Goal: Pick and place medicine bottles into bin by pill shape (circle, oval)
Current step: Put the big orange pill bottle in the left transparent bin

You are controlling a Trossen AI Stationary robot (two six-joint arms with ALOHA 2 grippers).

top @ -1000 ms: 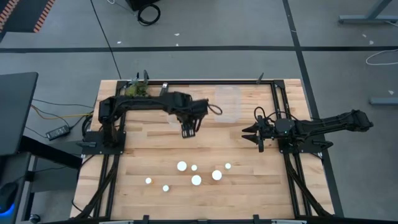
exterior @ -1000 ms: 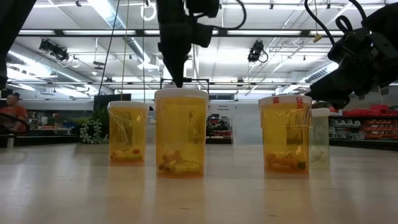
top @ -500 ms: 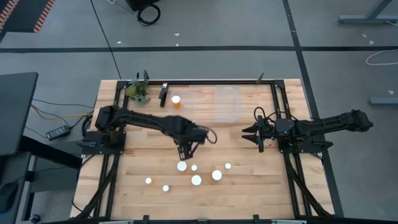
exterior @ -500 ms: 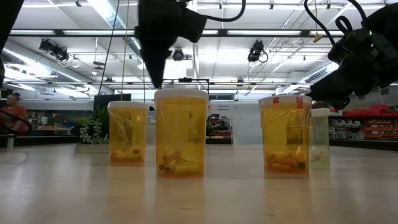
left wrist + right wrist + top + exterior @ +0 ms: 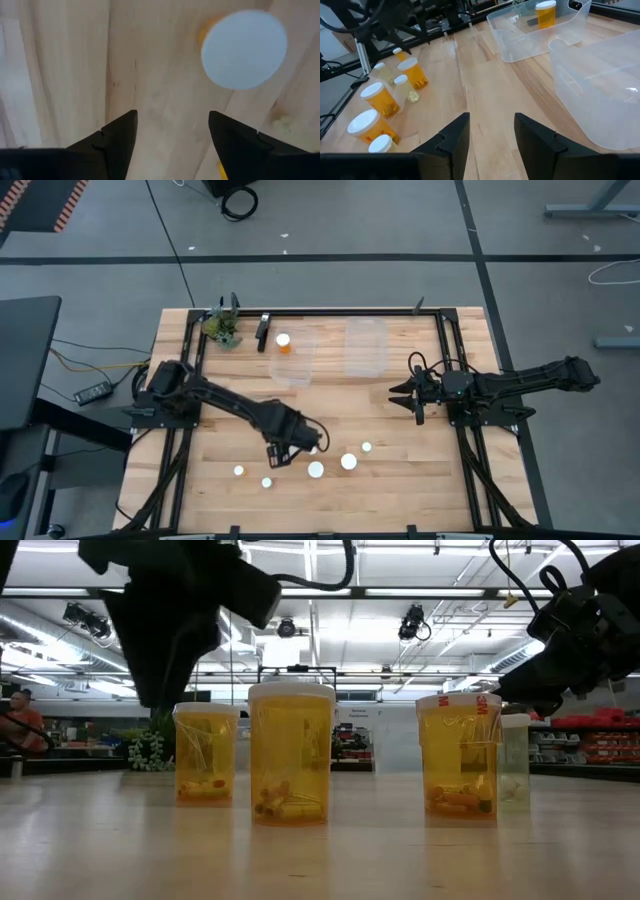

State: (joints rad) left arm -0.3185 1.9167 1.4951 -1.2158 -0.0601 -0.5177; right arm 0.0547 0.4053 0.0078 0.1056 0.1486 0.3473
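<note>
Several medicine bottles with white caps stand near the table's front, among them an orange one (image 5: 315, 469), another (image 5: 348, 462) and a small one (image 5: 367, 446). My left gripper (image 5: 283, 455) hangs low over this group, open with nothing between its fingers. In the left wrist view a white-capped orange bottle (image 5: 244, 49) stands just ahead of the open gripper (image 5: 170, 135), off to one side. One orange bottle (image 5: 284, 343) stands in the left clear bin (image 5: 300, 370). My right gripper (image 5: 415, 398) waits at the right, slightly open and holding nothing.
A second clear bin (image 5: 365, 345) sits beside the first at the table's back. A small plant (image 5: 222, 328) stands at the back left corner. Two more small bottles (image 5: 238, 471) (image 5: 267, 482) stand at the front left. A black frame (image 5: 440, 330) borders the tabletop.
My left arm has swung from the bins at the back down to the bottle group at the front, and its fingers have spread wider. The right arm has not moved.
</note>
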